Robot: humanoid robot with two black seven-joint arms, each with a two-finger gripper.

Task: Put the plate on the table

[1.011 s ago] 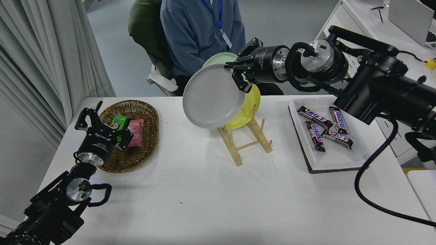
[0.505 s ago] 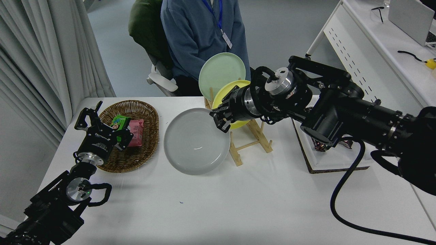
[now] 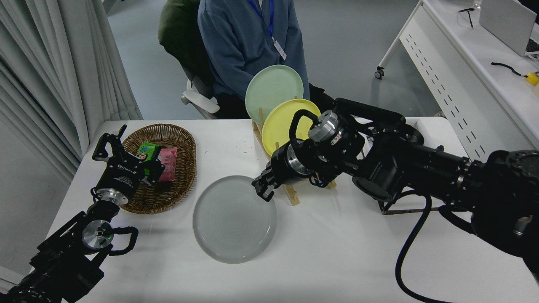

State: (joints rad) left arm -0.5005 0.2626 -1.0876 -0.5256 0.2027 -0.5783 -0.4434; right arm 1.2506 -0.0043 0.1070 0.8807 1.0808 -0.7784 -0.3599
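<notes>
The white desk (image 3: 320, 252) does not carry the plate (image 3: 234, 219) yet: within a second it has come down from in front of the wooden rack (image 3: 290, 191) to hang about flat near the middle, still well above the desk. The right arm stretches low and leftward, its right end effector (image 3: 263, 190) still pinching the plate's far-right rim. The left end effector (image 3: 110, 145) sits parked, fingers spread, beside the basket (image 3: 168, 198).

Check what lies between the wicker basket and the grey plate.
Only bare white table shows between the wicker basket and the grey plate in the head view.
</notes>
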